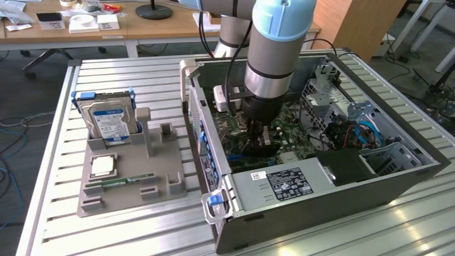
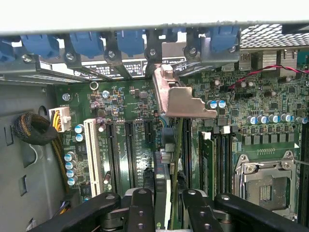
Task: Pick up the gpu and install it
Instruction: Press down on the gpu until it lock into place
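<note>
Step in hand: I judge this the install stage; I have the gpu [image 2: 166, 159] carried edge-on inside the open computer case [image 1: 398, 178], above the motherboard [image 2: 130, 101].
Claw: the claw [image 2: 164, 205] is clamped on the gpu, its black fingers [image 2: 141, 208] pressed on either face of the card.
Where the gpu is: held upright over the row of expansion slots [image 2: 129, 147], its silver end bracket [image 2: 181, 99] reaching toward the rear wall of the case; I cannot tell whether the card's lower edge has met a slot.
What the next move calls for: my reading is that the card edge must line up squarely with one slot, and the bracket with its opening under the blue clips [image 2: 130, 41], before any downward push.
In the way: the RAM sockets [image 2: 217, 154] sit just beside the card on one side, capacitors [image 2: 216, 104] near the bracket tip, a red wire [image 2: 270, 70] beyond.
Other things: the power supply [image 1: 281, 184] in the case's near corner; on the surface [image 1: 142, 224], at the exterior view's left, a grey holder [image 1: 135, 176] with a hard drive [image 1: 108, 120] standing in it, well apart from the work.
</note>
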{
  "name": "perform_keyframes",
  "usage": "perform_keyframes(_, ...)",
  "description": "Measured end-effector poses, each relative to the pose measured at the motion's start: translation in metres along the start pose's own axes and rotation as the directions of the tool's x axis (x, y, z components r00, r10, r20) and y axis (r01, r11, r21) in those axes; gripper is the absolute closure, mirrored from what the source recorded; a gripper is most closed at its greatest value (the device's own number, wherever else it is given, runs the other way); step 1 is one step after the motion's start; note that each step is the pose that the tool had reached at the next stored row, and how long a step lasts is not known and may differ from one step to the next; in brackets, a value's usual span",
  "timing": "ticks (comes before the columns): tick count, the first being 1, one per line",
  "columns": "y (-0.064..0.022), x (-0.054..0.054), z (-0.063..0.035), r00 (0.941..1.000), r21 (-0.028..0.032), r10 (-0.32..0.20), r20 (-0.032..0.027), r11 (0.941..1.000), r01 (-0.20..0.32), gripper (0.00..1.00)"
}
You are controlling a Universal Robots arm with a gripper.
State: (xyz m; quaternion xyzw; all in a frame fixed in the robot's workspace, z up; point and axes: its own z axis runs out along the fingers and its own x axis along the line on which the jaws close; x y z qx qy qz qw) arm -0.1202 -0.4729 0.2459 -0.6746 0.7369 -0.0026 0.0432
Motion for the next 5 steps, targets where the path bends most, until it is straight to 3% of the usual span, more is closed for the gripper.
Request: perform_keyframes(5, 0.0000, 0.0000, 0.0000, 1.0000, 0.0000, 0.000, 0.0000, 1.0000, 0.000, 0.73)
